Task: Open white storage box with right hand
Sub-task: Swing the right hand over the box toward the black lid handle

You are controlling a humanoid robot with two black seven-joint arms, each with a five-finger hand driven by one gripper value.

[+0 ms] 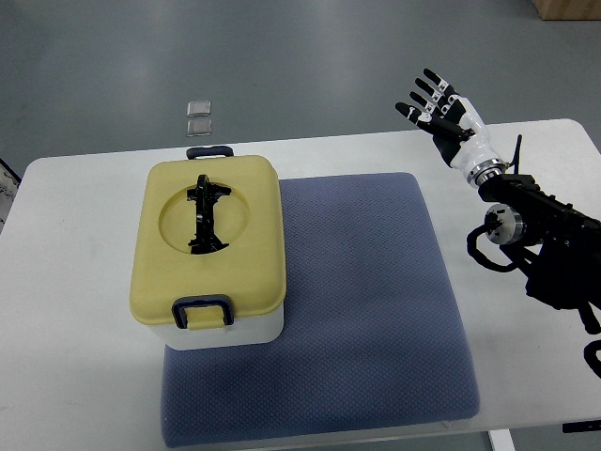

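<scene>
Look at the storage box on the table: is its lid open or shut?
Shut. The yellow lid sits flat on the white storage box, and the front latch lies down over its edge. The right hand is away, fingers spread.

Soft, even light is shining from above, the white tabletop (84, 376) is glowing bright, and everything is looking sharp.

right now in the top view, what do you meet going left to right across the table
storage box with its yellow lid → bare part of the blue mat → right hand, fingers spread, holding nothing
</scene>
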